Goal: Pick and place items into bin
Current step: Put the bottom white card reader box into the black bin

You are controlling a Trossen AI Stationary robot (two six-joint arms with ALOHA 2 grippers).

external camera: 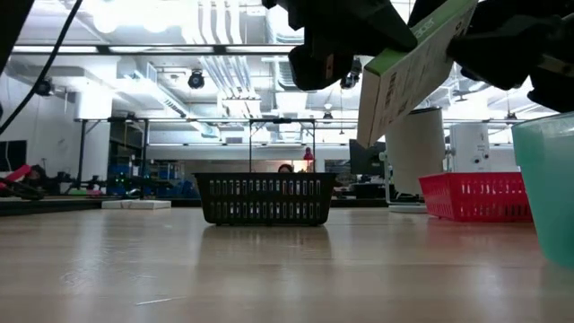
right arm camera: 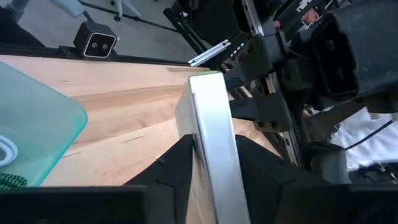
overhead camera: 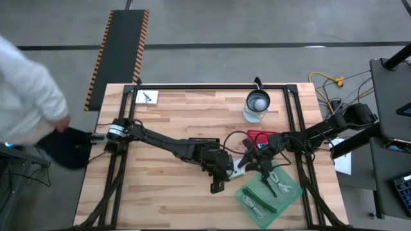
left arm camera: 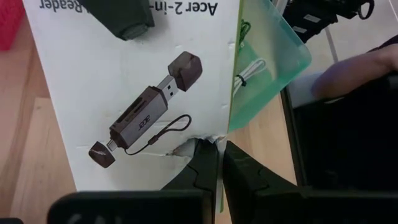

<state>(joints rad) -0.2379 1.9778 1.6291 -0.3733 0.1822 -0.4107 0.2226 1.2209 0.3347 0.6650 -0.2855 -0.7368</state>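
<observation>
A white printed box (left arm camera: 137,81), picturing a card reader, hangs above the table's middle between both grippers; in the low view the box (external camera: 413,67) is tilted and well above the wood. My left gripper (left arm camera: 219,168) is shut on one edge of it. My right gripper (right arm camera: 214,168) closes on the opposite end, where the box (right arm camera: 208,106) shows edge-on. The green bin (overhead camera: 270,192) lies at the near right with coiled white cables (overhead camera: 277,183) inside. My left gripper pinches the box's edge (left arm camera: 198,144) between its two fingers, where the card is crumpled. It reaches in from the table's left, slanting down. The box is lifted clear of the table. My right gripper has one finger on each broad face of the box (right arm camera: 205,146), at the end away from the left gripper. One fingertip (left arm camera: 121,15) shows on the printed face. The fingers come about level from the table's right. The box stands on edge between them, clear of the table.
A black wire basket (external camera: 263,199) and a red basket (overhead camera: 260,136) stand behind the grippers. A clear jar (overhead camera: 257,106) sits at the far right, a white card (overhead camera: 146,97) at the far left corner. A person in white (overhead camera: 26,96) stands beyond the table's left edge.
</observation>
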